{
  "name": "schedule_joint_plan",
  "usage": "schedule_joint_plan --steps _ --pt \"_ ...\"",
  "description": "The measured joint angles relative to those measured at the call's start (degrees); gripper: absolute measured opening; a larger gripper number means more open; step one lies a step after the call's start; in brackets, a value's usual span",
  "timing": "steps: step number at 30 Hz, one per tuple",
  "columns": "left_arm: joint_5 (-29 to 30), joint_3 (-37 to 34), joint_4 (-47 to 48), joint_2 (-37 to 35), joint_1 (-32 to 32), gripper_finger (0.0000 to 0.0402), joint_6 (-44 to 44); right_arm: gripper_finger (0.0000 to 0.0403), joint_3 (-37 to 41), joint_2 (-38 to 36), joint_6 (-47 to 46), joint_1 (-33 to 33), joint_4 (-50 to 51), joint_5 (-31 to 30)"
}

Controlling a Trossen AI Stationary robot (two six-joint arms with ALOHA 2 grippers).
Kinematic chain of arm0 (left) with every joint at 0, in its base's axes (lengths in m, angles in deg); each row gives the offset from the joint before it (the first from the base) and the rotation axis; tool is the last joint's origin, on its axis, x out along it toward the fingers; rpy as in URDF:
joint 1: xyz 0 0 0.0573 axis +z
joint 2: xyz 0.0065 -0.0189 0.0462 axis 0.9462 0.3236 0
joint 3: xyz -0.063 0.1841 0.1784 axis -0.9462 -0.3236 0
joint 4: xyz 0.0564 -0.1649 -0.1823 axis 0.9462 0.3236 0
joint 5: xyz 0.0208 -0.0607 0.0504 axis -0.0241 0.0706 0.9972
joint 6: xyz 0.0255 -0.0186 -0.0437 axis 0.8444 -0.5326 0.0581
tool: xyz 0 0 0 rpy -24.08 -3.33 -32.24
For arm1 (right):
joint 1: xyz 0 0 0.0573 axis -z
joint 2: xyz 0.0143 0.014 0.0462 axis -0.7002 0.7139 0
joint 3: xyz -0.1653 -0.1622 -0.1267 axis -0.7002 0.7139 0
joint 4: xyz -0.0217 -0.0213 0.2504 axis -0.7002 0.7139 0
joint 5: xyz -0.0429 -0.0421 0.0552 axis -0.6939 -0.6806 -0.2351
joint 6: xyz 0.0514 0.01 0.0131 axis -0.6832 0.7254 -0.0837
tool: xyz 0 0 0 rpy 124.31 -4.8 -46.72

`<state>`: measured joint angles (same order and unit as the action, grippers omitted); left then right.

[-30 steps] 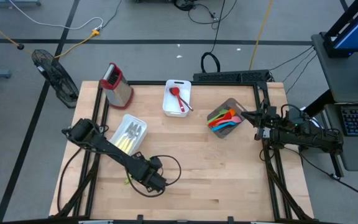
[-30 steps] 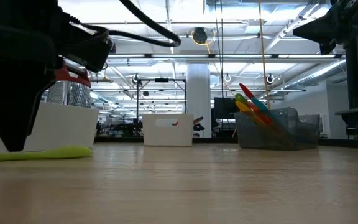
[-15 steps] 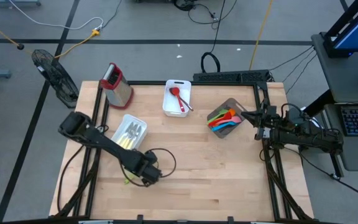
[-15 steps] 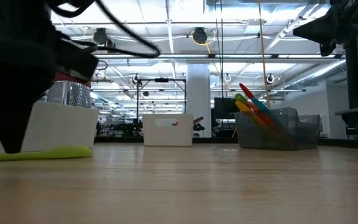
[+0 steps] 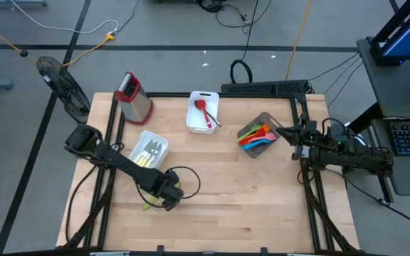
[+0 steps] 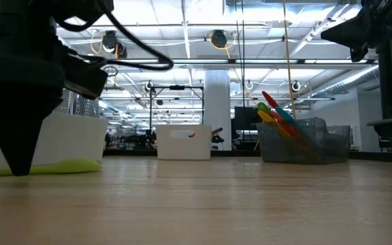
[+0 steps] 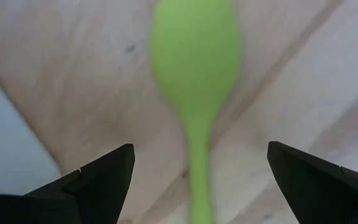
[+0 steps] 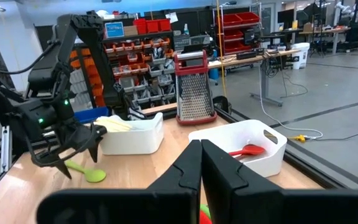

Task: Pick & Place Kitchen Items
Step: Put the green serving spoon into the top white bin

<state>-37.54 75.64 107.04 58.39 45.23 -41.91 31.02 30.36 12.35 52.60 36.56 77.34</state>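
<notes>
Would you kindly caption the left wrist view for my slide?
Left gripper open, fingers either side of a green spoon lying on the wooden table.

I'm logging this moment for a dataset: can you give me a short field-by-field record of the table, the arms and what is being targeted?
left gripper: open, straddling the green spoon on the table, not yet gripping
right gripper: shut, empty, parked at the table's right edge
white bin near left arm: pale-handled cutlery
white bin at back: red spoon
grey bin: coloured utensils
grater: back left corner
</notes>
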Motion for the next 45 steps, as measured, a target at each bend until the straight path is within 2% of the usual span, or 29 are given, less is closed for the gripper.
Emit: schedule_joint_plan --steps 5,8,19,31,39,45 --pt "-0.84 -0.02 0.66 0.91 0.22 0.0367 0.17 0.0004 0.00 0.00 0.00 -0.01 0.05 -0.12" --pt "-0.79 -0.04 0.84 0.97 0.22 0.0341 0.09 0.0004 0.00 0.00 -0.02 0.01 0.02 -0.16" --pt "-0.98 -0.11 0.85 1.08 1.31 0.0163 -1.52 0.0004 0.00 0.00 0.09 -0.01 0.05 -0.18" --pt "-1.61 -0.04 0.35 1.13 1.88 0.0013 -1.74 0.0004 0.00 0.00 0.07 0.01 0.05 -0.18" --pt "-1.54 2.59 1.52 1.46 1.88 0.0004 -1.75 0.0004 0.00 0.00 0.17 0.00 0.04 -0.18" --pt "-1.40 4.91 -3.23 1.55 1.88 0.0000 -1.34 0.0004 0.00 0.00 0.20 0.01 0.04 -0.18"
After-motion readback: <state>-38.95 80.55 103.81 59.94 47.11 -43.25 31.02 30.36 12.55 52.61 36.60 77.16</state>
